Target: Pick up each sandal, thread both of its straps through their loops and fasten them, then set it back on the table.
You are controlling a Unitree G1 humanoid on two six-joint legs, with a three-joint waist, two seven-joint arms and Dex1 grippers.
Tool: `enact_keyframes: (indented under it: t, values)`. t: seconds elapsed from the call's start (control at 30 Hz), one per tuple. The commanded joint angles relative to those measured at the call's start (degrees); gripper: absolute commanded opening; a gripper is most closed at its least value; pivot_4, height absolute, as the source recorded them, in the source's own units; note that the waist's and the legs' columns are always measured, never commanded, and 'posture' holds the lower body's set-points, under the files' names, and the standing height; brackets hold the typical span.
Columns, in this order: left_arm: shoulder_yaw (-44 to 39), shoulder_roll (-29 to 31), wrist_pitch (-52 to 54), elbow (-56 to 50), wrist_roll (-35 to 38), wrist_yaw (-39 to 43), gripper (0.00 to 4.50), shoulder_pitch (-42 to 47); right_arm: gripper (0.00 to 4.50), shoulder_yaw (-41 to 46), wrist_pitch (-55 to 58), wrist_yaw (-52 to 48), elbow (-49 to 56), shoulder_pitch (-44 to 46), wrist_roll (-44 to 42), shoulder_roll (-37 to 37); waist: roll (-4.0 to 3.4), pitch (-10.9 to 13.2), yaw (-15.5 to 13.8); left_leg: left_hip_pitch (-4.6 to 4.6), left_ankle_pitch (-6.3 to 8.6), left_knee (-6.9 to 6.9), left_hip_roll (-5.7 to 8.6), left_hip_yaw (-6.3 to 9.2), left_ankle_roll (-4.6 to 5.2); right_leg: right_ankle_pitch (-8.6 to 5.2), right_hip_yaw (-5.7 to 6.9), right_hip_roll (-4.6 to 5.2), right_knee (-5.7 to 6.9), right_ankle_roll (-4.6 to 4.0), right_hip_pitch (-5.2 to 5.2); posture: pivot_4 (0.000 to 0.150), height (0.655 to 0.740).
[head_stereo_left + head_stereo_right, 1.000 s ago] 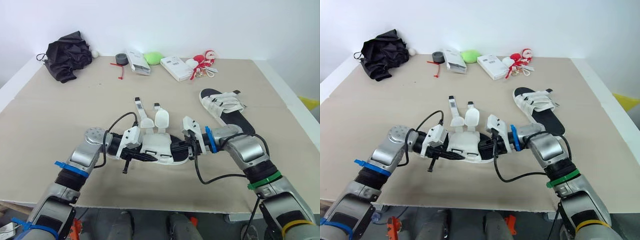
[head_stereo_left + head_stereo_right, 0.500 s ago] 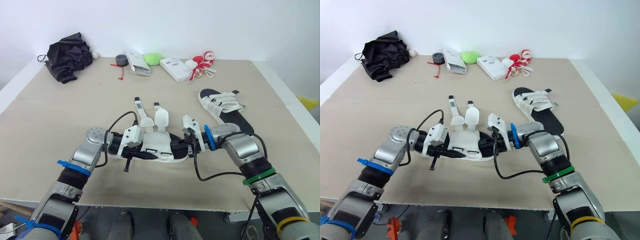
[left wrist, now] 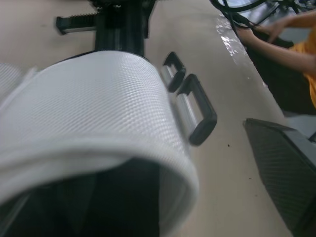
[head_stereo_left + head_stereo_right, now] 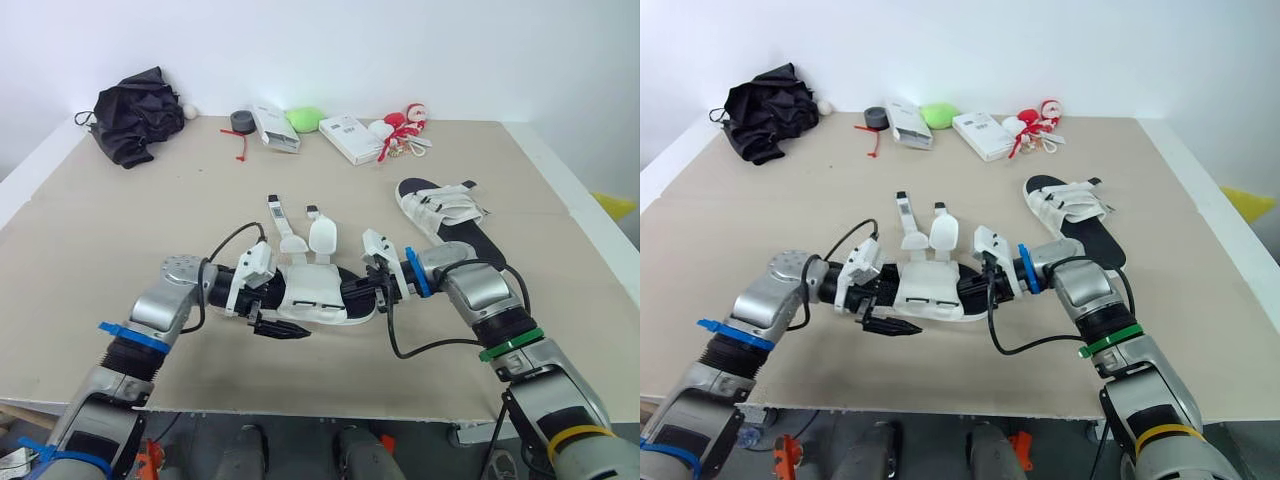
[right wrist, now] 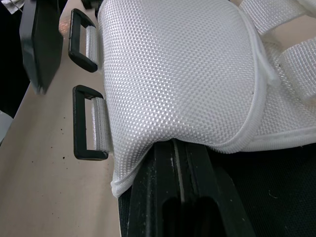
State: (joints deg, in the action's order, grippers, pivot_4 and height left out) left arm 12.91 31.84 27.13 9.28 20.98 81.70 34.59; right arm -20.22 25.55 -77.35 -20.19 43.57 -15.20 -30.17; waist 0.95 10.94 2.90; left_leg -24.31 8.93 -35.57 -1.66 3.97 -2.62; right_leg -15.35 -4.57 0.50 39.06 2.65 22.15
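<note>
1. Two grippers meet at one sandal (image 4: 315,292) mid-table (image 4: 120,230). The right gripper (image 4: 374,294) is tucked under its upper, and the left gripper (image 4: 270,322) sits at the other end, but you can't tell its grip.
2. Hold steady and keep the loops (image 5: 79,123) exposed.
3. Feed each loose strap (image 4: 276,212) squarely through.

Sandal (image 5: 177,74) upper of white coarse-woven mesh cloth; loops (image 5: 79,123) of smooth black plastic; table (image 4: 120,220) of matt beige board

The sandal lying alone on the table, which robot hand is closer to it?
Right. The right gripper is a little left of that sandal, toward the robot; the left gripper is farther left, at the left end of the other sandal.
</note>
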Motion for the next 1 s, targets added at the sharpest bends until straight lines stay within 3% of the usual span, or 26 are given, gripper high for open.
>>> enact_keyframes:
  t: [0.03,0.2,0.43,0.77,1.0]
  values:
    - [-7.44,6.71,21.62,0.54,9.19,0.47,4.43,7.65,0.00,-1.26,-0.04,-0.07,-2.51,-0.43,3.10,-0.25,0.04,0.02,0.01,-0.02,0.00,0.00,-0.03,0.02,0.00,0.01,0.01,-0.05,0.00,-0.02,0.04,0.150,0.7380]
    - [-12.91,9.71,38.95,6.61,16.81,-0.23,4.43,10.80,0.00,-1.12,-0.42,-0.09,-3.00,-0.20,3.25,0.61,0.06,0.02,0.21,-0.03,0.00,0.01,-0.03,0.03,0.00,0.00,0.03,-0.05,-0.01,-0.03,0.04,0.150,0.7380]
    - [-23.47,-0.79,44.98,24.64,16.00,-20.46,4.43,14.52,0.00,-0.90,-0.27,0.29,-2.37,-0.66,3.34,1.43,0.14,-0.01,0.37,0.00,-0.03,0.11,-0.10,0.09,-0.05,0.00,0.11,-0.11,0.00,-0.11,0.07,0.150,0.7380]
    - [-36.74,-9.69,30.97,49.63,15.02,-45.64,4.43,23.84,0.00,-0.45,0.79,0.34,-0.67,-1.19,3.14,1.40,0.13,-0.11,0.09,0.11,-0.21,0.17,-0.08,0.12,-0.29,0.16,0.13,-0.10,0.00,-0.07,0.00,0.150,0.7380]
    - [-36.24,-11.01,27.35,55.02,12.17,-47.70,4.43,27.47,0.00,-0.48,0.86,0.33,-0.45,-0.97,3.60,1.67,-0.02,-0.25,0.00,0.29,-0.47,0.17,0.08,0.10,-0.47,0.26,0.13,0.05,0.00,0.01,-0.23,0.150,0.7380]
